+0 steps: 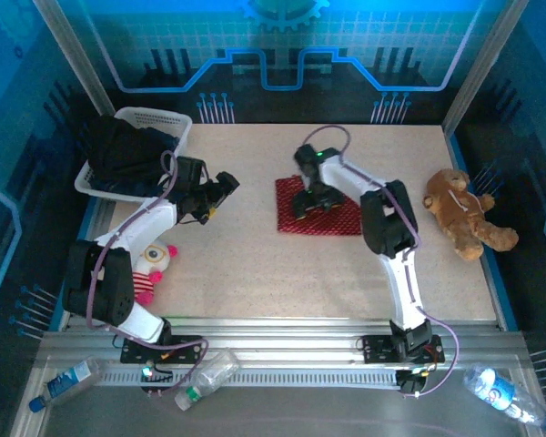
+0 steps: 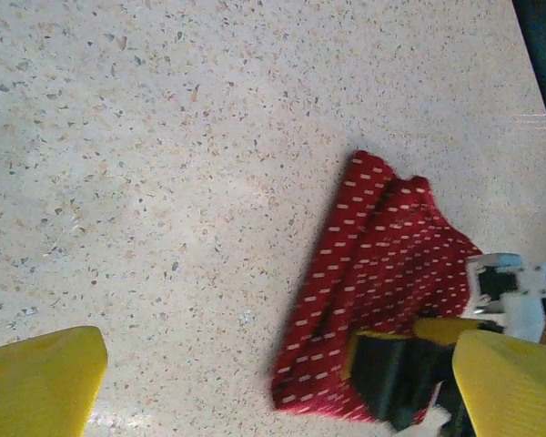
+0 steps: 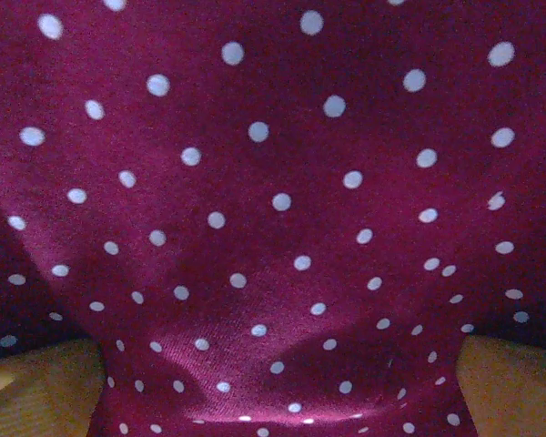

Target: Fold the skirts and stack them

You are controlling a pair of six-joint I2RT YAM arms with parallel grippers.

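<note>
The speckled worktop (image 1: pixel 255 264) carried the skirts. At its far-left corner sat a white basket (image 1: pixel 155 116) heaped with dark skirts (image 1: pixel 123 153). The red dotted skirt (image 1: pixel 341 219) (image 2: pixel 382 264) (image 3: pixel 273 200) lay folded mid-worktop. The right tool (image 1: pixel 303 202) (image 3: pixel 273 391) was down on it, jaws spread wide, cloth bulging between them. The left tool (image 1: pixel 220 188) (image 2: pixel 273 401) hung wide open over bare worktop to its left.

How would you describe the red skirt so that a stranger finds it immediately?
Look at the speckled table near its middle. The red skirt lies there under the right arm's fingers. It is the only red cloth with white dots; the clothes in the white basket are dark.
</note>
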